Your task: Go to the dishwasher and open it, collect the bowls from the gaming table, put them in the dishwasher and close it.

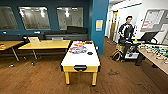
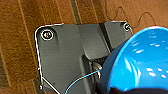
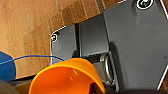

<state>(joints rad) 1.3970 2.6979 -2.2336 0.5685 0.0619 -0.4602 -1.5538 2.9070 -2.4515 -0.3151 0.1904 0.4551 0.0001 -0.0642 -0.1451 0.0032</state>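
Note:
The gaming table (image 1: 80, 60), with a white top and yellow legs, stands a short way ahead of me on the wood floor. The blue bowl (image 2: 142, 62) looms large in the left wrist view, raised over the floor and my dark base plate, with my left gripper (image 2: 125, 90) shut on its rim. The yellow bowl (image 3: 67, 77), orange-tinted here, hangs the same way in the right wrist view, with my right gripper (image 3: 100, 90) shut on it. A patch of the blue bowl (image 3: 6, 67) also shows there. The dishwasher is out of view.
A flat black disc (image 1: 90, 53) lies on the gaming table. Yellow-topped tables (image 1: 45, 44) stand at the back left. At the right are a foosball table (image 1: 157, 51) and a person (image 1: 127, 30) with a control rig. Open wood floor (image 1: 37, 77) lies in front.

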